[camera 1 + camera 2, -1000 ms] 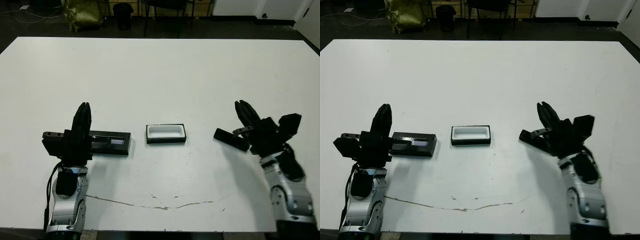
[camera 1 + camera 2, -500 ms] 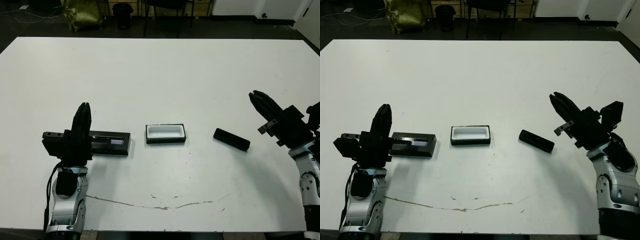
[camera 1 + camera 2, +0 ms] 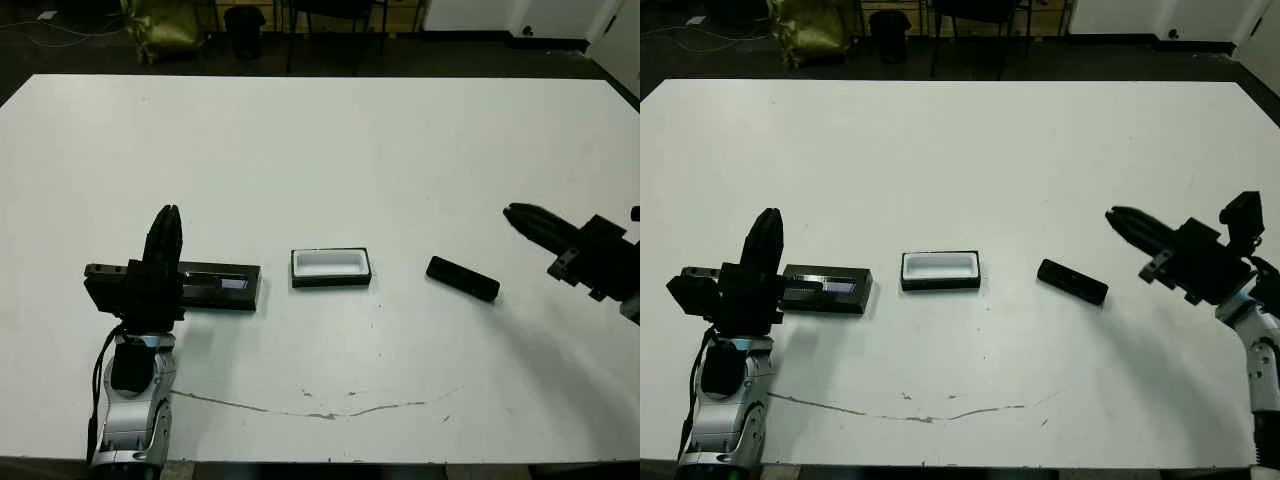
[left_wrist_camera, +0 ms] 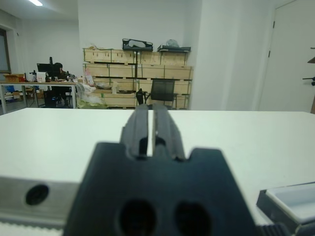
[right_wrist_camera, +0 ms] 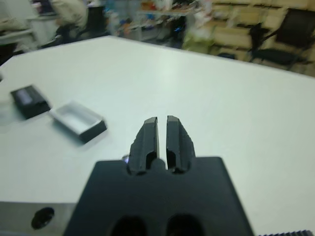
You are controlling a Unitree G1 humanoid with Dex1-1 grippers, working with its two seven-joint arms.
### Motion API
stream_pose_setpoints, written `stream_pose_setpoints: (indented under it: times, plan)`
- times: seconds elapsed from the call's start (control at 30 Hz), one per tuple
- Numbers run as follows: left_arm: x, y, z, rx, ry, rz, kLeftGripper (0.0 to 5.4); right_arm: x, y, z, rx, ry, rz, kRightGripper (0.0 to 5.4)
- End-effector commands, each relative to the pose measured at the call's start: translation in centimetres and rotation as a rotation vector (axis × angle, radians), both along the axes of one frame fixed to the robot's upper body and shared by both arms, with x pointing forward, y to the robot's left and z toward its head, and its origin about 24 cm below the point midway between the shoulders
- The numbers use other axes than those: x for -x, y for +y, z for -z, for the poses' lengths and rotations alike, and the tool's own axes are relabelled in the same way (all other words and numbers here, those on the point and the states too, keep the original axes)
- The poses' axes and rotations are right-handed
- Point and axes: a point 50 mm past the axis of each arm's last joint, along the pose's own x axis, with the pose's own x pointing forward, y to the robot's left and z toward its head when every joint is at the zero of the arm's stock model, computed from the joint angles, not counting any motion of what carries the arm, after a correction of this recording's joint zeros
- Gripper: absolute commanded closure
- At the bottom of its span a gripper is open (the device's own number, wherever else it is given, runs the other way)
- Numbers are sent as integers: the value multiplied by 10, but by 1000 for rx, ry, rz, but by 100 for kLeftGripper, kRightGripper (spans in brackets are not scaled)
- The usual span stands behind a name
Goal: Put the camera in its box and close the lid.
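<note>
The camera [image 3: 462, 279] lies flat and slanted on the white table, right of centre. The box [image 3: 331, 267], a black tray with white lining, stands open at the table's middle. The lid [image 3: 216, 285] rests flat left of the box, silvery stripe up. My left gripper [image 3: 167, 212] is raised over the lid's left end, shut on nothing; the left wrist view shows its fingers [image 4: 140, 125] pressed together. My right gripper [image 3: 515, 211] hovers right of the camera, apart from it, with its fingers [image 5: 147, 135] shut and empty.
A thin dark crack line [image 3: 320, 412] runs along the table near the front edge. Chairs and a bin [image 3: 245, 28] stand beyond the far edge. A person [image 4: 58, 69] sits at a desk far behind; shelves line the back wall.
My right gripper has drawn back to the right, away from the camera, which stays lying on the table. The left arm, lid and box have not moved.
</note>
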Motion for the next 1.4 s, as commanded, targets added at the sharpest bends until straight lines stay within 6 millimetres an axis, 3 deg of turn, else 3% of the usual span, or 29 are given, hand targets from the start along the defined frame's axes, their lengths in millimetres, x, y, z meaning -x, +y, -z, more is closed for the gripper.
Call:
stream_pose_setpoints:
  times: [0.03,0.5,1.0,1.1,1.4]
  plan:
    - [2,1,6,-1,36,-7,538,-3,-5,4,20,45,-84,540]
    - [2,2,7,-8,34,-8,538,-11,-9,19,29,169,-192,540]
    - [2,3,7,-14,34,-10,540,-16,-12,12,106,92,-308,537]
    - [2,2,6,-3,40,-12,540,-16,-15,10,130,135,-308,503]
    - [2,3,7,-16,30,-9,540,-14,-15,4,238,133,-385,309]
